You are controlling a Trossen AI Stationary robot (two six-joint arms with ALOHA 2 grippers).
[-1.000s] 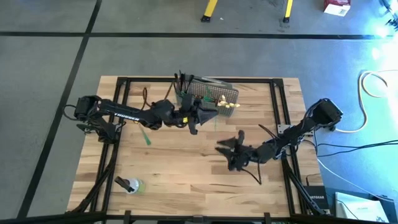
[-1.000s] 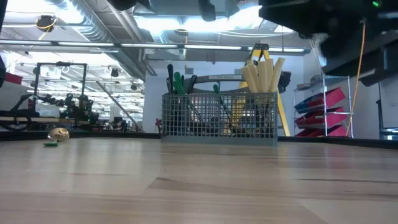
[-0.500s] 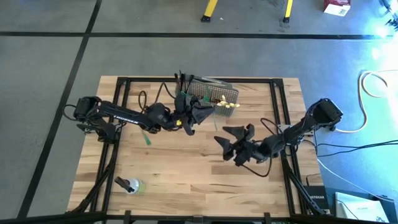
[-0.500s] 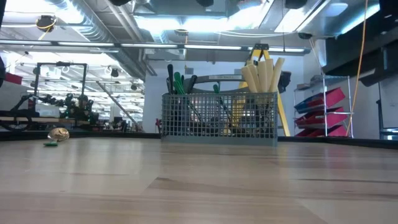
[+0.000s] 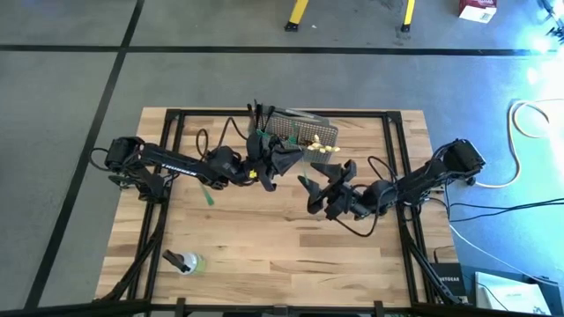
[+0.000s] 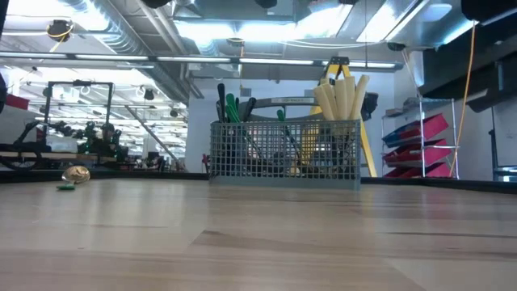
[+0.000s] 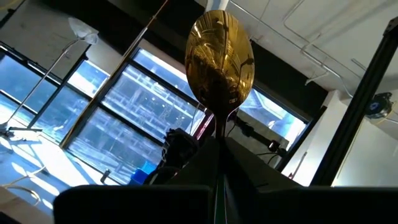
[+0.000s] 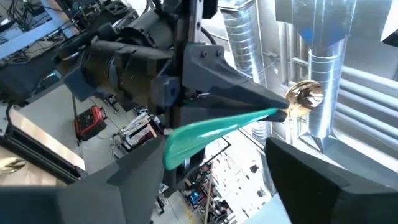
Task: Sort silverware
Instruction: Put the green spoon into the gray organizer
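My left gripper (image 5: 295,160) hangs above the table just near of the grey mesh basket (image 5: 298,134), shut on a shiny gold spoon (image 7: 221,59). My right gripper (image 5: 326,180) is open, raised off the table, and faces the left gripper's tip and the spoon (image 8: 305,96) from the right. Cream-handled knives (image 6: 343,97) and dark forks (image 6: 230,105) stand upright in the basket (image 6: 284,153), handles above its rim. My left gripper pinches the spoon's neck (image 7: 219,127), just below the bowl, between its two shut fingers. The fingers slant upward and lie along the spoon. The bowl stands beyond the fingertips, lifted clear of table and basket; the green handle sticks out from the fingertips toward my right gripper.
A green-handled gold spoon (image 5: 207,195) lies on the wood left of centre. A small roll-like object (image 5: 183,261) sits near the front left corner. Black frame rails (image 5: 398,158) run along the table's sides. Bare wood spreads across the near half.
My right gripper has risen out of the low view and moved toward the far edge and the left gripper, tipping its fingers upward. My left gripper has tipped up a little with the spoon still held.
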